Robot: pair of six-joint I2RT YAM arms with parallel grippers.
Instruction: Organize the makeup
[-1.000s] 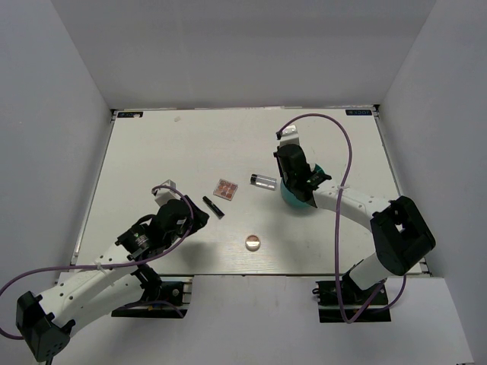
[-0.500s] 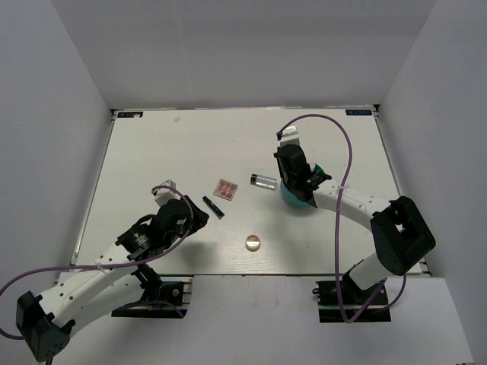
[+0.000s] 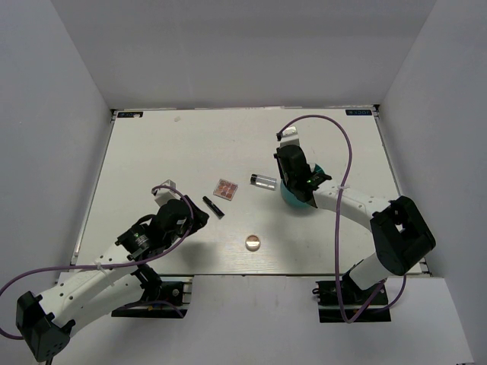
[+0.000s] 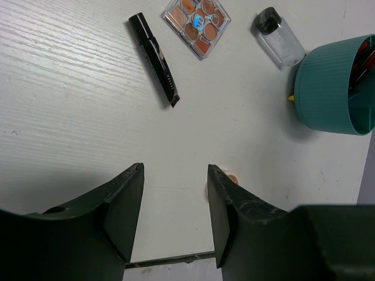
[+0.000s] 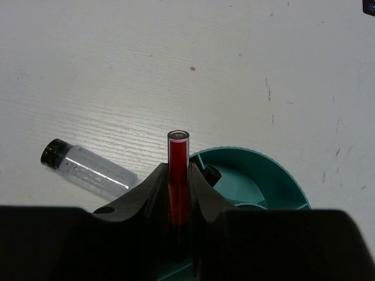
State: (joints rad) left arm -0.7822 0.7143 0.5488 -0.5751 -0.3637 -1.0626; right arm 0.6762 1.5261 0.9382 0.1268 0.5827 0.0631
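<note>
Top view: palette [image 3: 224, 188], black pencil [image 3: 213, 207], clear bottle [image 3: 263, 180] and round compact [image 3: 253, 242] loose on table [image 3: 152, 152], left of teal container [image 3: 293, 201]. Left wrist: left gripper [image 4: 174, 170] part open, empty. Right wrist: right gripper [image 5: 177, 175] opening around red tube [image 5: 178, 152] at container rim; cap print unreadable.

1. The tube [image 5: 178, 175] is glossy red, with a pale ring at its tip.
2. The container [image 4: 331, 88] is teal with fine ribs.
3. The bottle [image 4: 284, 44] is clear, with a black cap.
4. The palette [image 4: 196, 19] shows orange and brown pans.
5. The pencil [image 4: 155, 58] is black.
6. The table [image 4: 58, 88] is white with faint grain.
</note>
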